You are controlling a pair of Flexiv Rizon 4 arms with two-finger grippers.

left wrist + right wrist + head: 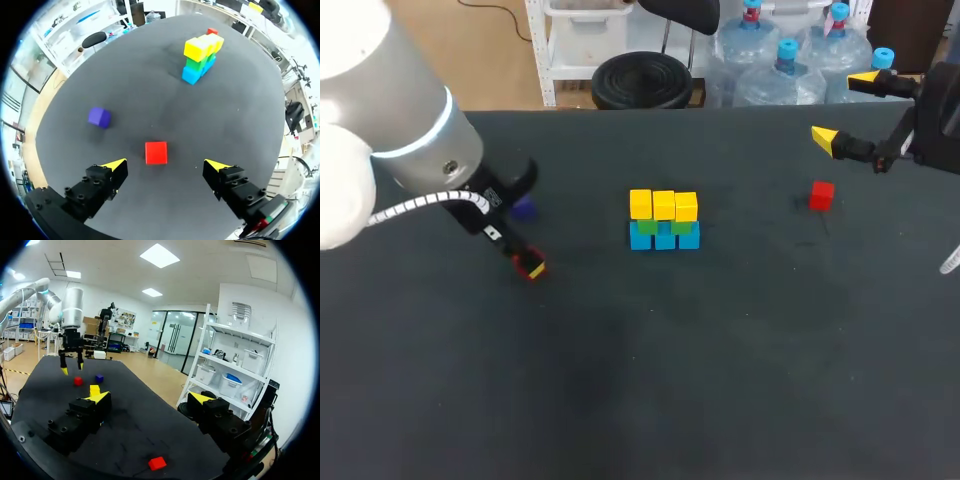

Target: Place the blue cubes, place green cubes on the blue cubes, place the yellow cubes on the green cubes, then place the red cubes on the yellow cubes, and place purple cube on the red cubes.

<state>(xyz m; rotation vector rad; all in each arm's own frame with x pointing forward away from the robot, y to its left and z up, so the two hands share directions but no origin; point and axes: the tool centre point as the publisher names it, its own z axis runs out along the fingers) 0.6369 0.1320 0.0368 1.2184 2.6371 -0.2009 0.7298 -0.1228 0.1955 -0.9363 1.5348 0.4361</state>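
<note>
Blue cubes (664,238) form a row of three near the middle of the dark, matte desk (720,380), side by side and touching. Green cubes (646,227) lie on them, mostly covered in the head view by the row above; there are two. Yellow cubes (663,205) top the stack, three smooth, sharp-edged blocks set a little unevenly.

One red cube (156,152) lies flat on the desk, apart from the stack, just ahead of the left gripper (166,166) and in line with the gap between its fingers. They are spread wide and touch nothing. The fingers are black and blocky, ending in yellow wedge tips. In the head view this gripper covers most of that cube. The purple cube (99,117) rests near it, off to one side and clear of the fingers. The left arm (390,120), white with a silver collar, blocks the desk's left corner in the head view.

A second red cube (821,195) sits alone toward the desk's right side. The right gripper (845,108) hangs above the desk beyond it, fingers wide apart and holding nothing. In its own wrist view one finger hides part of the stack.
</note>
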